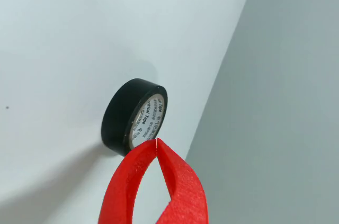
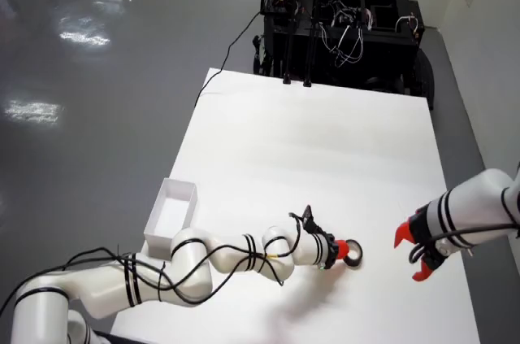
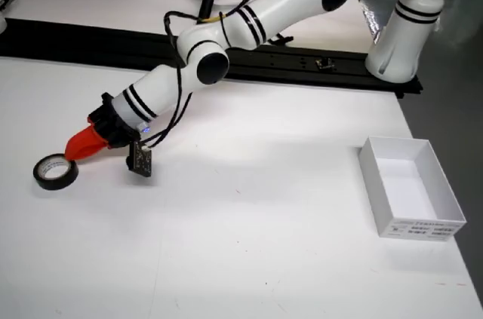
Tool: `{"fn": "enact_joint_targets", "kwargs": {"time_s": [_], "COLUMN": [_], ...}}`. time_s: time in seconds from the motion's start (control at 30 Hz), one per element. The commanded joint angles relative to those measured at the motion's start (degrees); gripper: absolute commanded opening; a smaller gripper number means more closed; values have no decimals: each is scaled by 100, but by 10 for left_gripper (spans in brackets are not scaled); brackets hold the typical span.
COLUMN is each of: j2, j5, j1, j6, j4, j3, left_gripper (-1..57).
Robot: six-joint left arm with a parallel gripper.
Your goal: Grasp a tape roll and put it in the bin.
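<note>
One black tape roll [image 3: 55, 171], one white bin [image 3: 411, 187], two robot arms [image 2: 203, 267], one table [image 3: 249, 243]

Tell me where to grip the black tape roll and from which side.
Pinch the rim of the black tape roll: one gripper finger in the open core, one outside. Come from above, since it lies flat on the white table, hole upward.

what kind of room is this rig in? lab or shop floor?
Most likely a robotics lab. A white table stands on a glossy grey floor, a black equipment cart with loose wiring sits behind it, and a second white arm stands at the table edge.
</note>
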Motion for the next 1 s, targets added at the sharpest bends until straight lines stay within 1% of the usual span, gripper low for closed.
{"fn": "enact_joint_targets", "kwargs": {"time_s": [0.03,0.47,0.57,0.63,0.73,0.77,0.8,1.0], "j2": [10,10,10,10,10,10,10,10], "j5": [-66,118,329,593,769,821,874,1146], "j1": [-14,-128,-84,-67,-67,-67,-67,-111], "j6": [103,121,15,-46,-108,-196,-407,-661], "j4": [2,2,2,11,28,72,230,283], "j3": [-58,56,74,118,144,144,144,170], "left_gripper": [-3,4,9,11,11,10,9,-4]}}
